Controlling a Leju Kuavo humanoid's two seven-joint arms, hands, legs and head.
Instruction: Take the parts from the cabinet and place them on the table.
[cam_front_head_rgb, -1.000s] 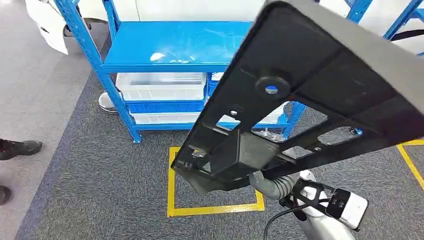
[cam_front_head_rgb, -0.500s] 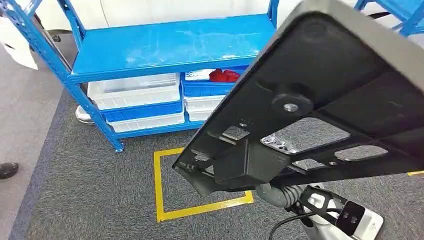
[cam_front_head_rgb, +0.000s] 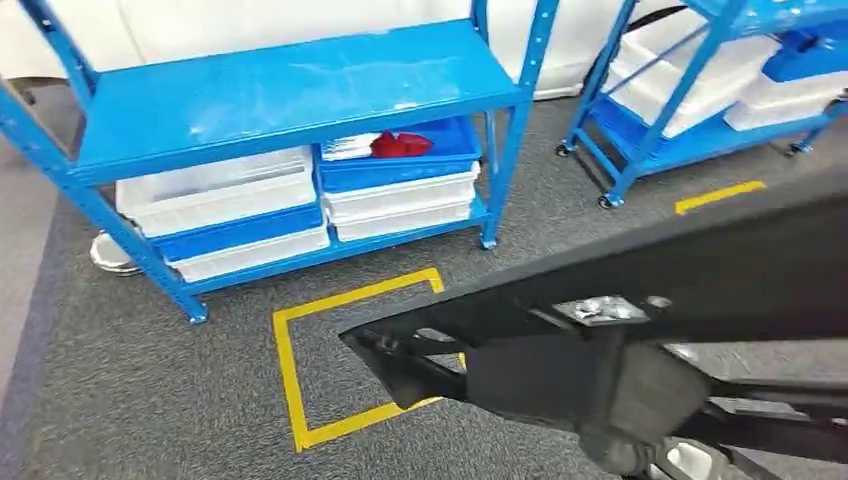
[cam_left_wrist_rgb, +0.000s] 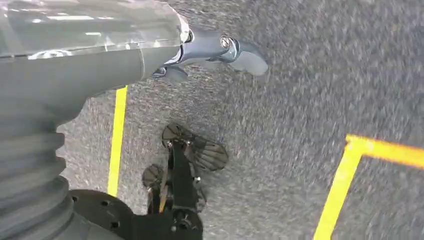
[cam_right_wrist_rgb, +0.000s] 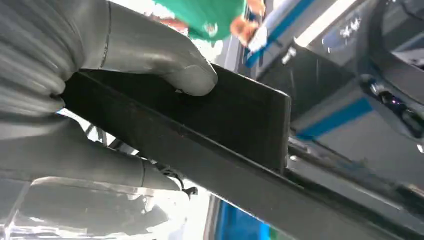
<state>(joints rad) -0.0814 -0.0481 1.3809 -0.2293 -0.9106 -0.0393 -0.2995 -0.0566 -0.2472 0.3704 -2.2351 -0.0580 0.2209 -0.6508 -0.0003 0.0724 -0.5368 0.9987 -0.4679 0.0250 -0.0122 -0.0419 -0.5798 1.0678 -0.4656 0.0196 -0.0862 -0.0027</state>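
A large flat black part (cam_front_head_rgb: 700, 290) with cut-outs and a boxy block underneath stretches edge-on across the lower right of the head view. My right hand (cam_right_wrist_rgb: 150, 55) grips it, the thick grey thumb pressed on one face of the black part (cam_right_wrist_rgb: 240, 115) and the fingers under it. In the head view the part hides most of that hand. My left hand (cam_left_wrist_rgb: 220, 50) hangs over the grey carpet and holds nothing, its thumb standing apart. The blue cabinet (cam_front_head_rgb: 280, 95) stands ahead at the left, with white and blue bins on its lower shelf.
A blue bin holds something red (cam_front_head_rgb: 400, 145). A second blue rack on wheels (cam_front_head_rgb: 690, 90) with white bins stands at the right. A yellow tape square (cam_front_head_rgb: 290, 370) marks the carpet before the cabinet. A person in a green top (cam_right_wrist_rgb: 210, 15) is beyond the part.
The whole picture has shifted, so the camera has turned: the cabinet sits further left and a second rack has come in. The black part has tilted from broadside to edge-on.
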